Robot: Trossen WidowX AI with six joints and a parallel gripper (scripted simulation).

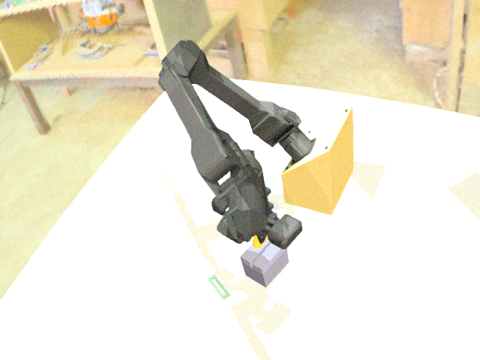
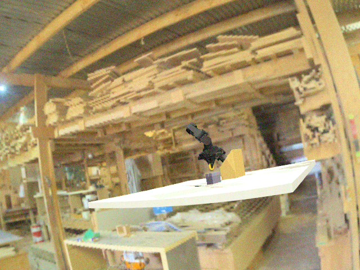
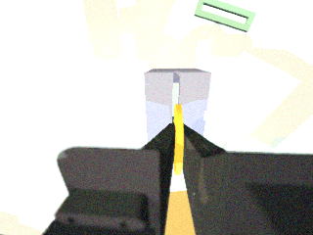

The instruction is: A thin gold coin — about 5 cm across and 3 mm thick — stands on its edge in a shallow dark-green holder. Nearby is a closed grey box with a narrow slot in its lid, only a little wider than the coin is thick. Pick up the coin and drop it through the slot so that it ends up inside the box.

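My gripper [image 1: 261,235] [image 2: 211,163] [image 3: 176,128] is shut on the gold coin [image 1: 256,241] [image 2: 211,167] [image 3: 179,114]. The coin is upright, edge-on in the wrist view, with its lower part below the fingertips. The grey box [image 1: 265,269] [image 2: 212,178] [image 3: 158,89] stands under it; the exterior view shows a small gap between coin and lid. In the wrist view the coin runs nearly parallel to the slot, its near part over the slot's line or slightly right of it. The fingers hide part of the lid. The green holder [image 1: 226,296] [image 3: 250,22] lies empty beside the box.
A tall orange-yellow block [image 1: 310,186] [image 2: 232,165] [image 3: 179,215] with a sloping pale top stands behind the box, by the arm's base. The white table [image 1: 387,290] [image 2: 261,187] carries pale light patches.
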